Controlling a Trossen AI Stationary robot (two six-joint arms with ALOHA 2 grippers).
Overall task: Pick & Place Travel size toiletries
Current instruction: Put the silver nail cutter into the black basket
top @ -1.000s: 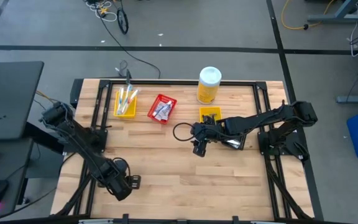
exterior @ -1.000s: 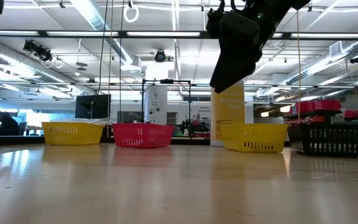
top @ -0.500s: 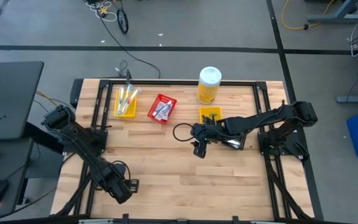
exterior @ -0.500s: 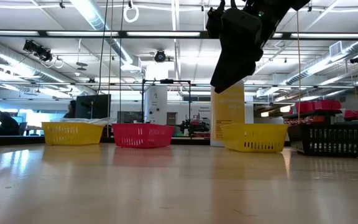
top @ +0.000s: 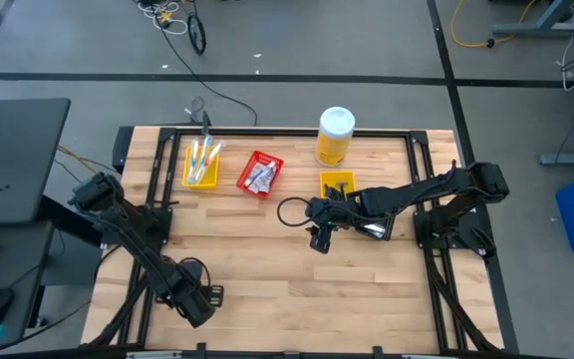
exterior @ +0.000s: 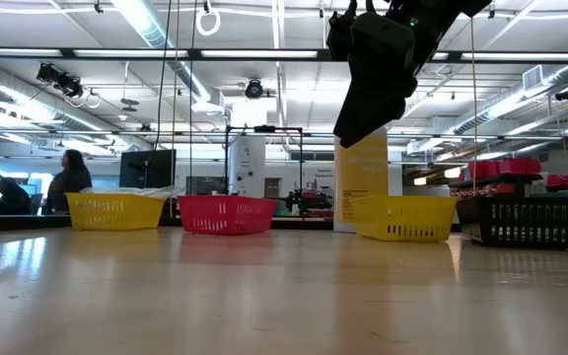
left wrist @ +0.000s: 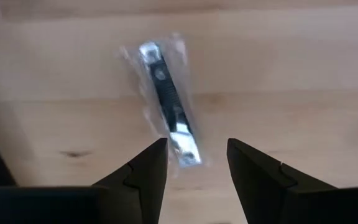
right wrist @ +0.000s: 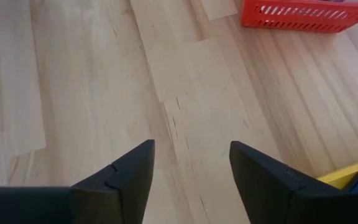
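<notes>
My left hand (left wrist: 196, 163) is open, low over the near-left bench (top: 267, 259), fingers straddling a dark nail clipper in clear wrap lying flat on the wood. My right hand (right wrist: 191, 163) is open and empty, hanging mid-bench above bare planks. At the far edge: yellow bin (top: 201, 163) with toothbrushes, red bin (top: 260, 174) with packets, small yellow bin (top: 337, 183), yellow bottle (top: 334, 136), black bin (exterior: 532, 223) at right. The room behind is an open lab with a person (exterior: 69, 177) passing at far left.
</notes>
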